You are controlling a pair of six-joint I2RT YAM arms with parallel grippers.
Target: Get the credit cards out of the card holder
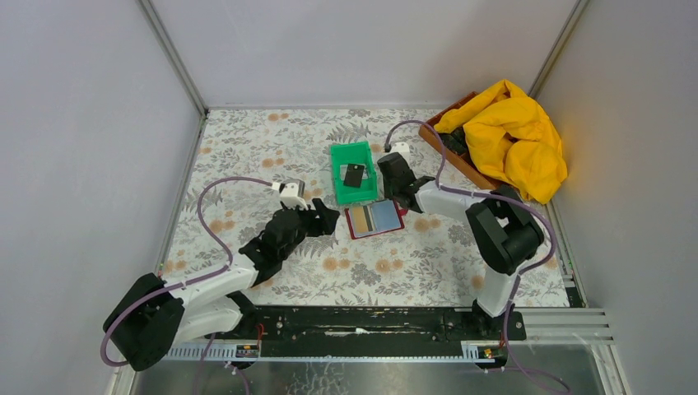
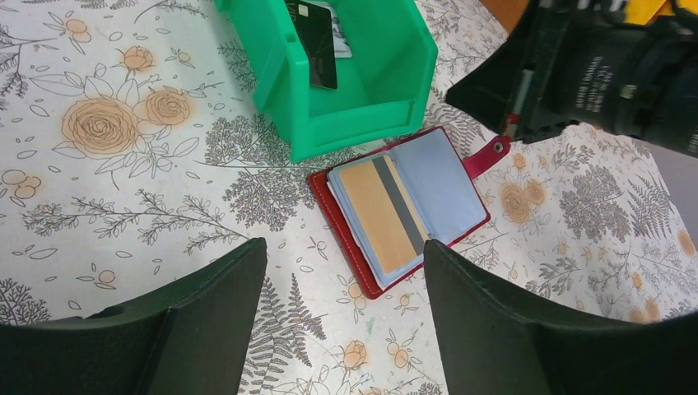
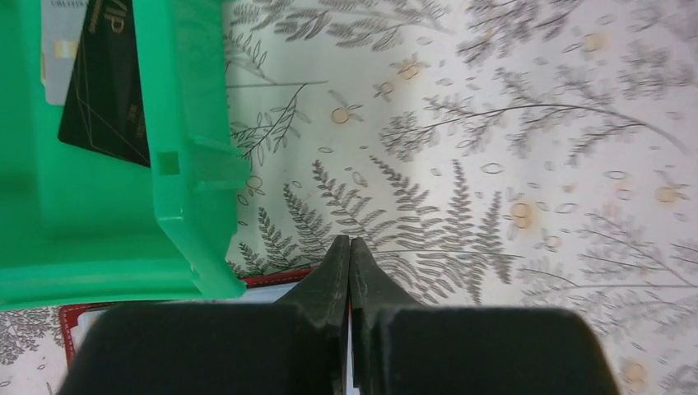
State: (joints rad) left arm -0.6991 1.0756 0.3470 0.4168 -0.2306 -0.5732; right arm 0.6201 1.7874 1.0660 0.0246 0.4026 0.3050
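This looks like a robot test lab: a small booth with plain grey walls and metal posts around a bench under a flowery cloth, where a left arm and a right arm are bolted to a black rail and trail purple cables.

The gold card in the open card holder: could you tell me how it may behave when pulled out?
The gold card looks thin and flat, so probably stiff and light. It lies flush in the card holder, so its edge may be hard to catch. The small card holder might drag along unless pinned.
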